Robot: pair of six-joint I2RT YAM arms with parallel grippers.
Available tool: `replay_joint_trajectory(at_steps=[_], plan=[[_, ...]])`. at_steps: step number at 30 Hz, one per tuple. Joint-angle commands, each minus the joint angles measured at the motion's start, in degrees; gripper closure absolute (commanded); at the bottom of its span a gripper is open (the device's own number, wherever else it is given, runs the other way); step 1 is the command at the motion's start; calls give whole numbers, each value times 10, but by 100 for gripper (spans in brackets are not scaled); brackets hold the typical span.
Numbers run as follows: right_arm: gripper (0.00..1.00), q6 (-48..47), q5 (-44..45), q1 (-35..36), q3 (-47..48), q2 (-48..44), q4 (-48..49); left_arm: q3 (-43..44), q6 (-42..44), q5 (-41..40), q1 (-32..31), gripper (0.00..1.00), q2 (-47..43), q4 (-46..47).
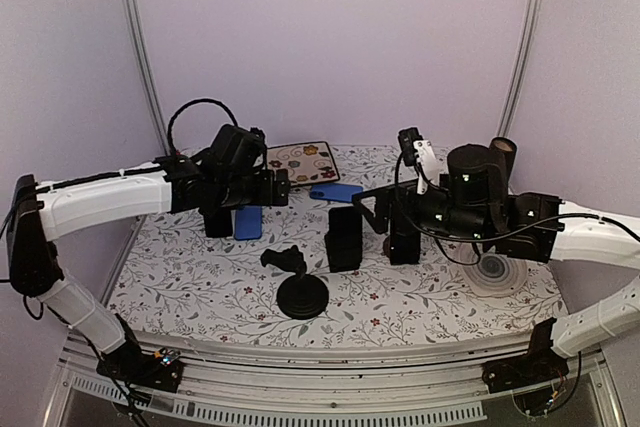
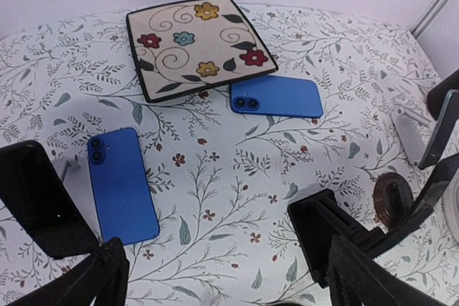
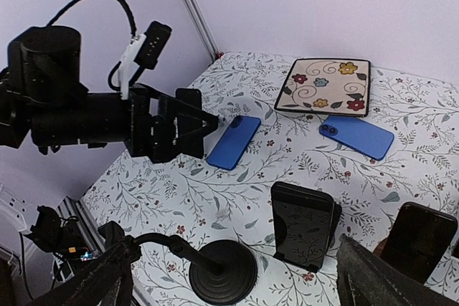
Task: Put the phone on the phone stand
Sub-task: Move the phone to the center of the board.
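Note:
Two blue phones lie camera side up on the flowered tablecloth, one (image 1: 248, 222) (image 2: 122, 184) (image 3: 234, 142) by my left gripper, the other (image 1: 336, 191) (image 2: 276, 96) (image 3: 356, 137) near the plate. A black phone stand (image 1: 302, 292) (image 3: 223, 270), a round base with a bent neck, stands empty near the front. My left gripper (image 1: 240, 209) (image 2: 228, 249) hangs open just right of the nearer blue phone, holding nothing. My right gripper (image 1: 385, 215) (image 3: 233, 249) is open and empty above the middle of the table.
A flowered square plate (image 1: 304, 162) (image 2: 199, 46) (image 3: 324, 85) lies at the back. A dark phone stands upright in a small holder (image 1: 344, 237) (image 3: 303, 226), with another dark upright slab (image 1: 404, 242) (image 3: 419, 238) beside it. A pale round disc (image 1: 495, 272) lies at the right.

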Motion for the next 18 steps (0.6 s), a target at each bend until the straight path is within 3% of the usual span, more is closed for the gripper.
replay_joint_trajectory(at_steps=[1, 18], plan=[[1, 5, 26, 3, -7, -27, -12, 52, 44, 12, 28, 3, 71, 4], [1, 23, 32, 3, -31, -71, -23, 229, 70, 45, 109, 3, 316, -48]])
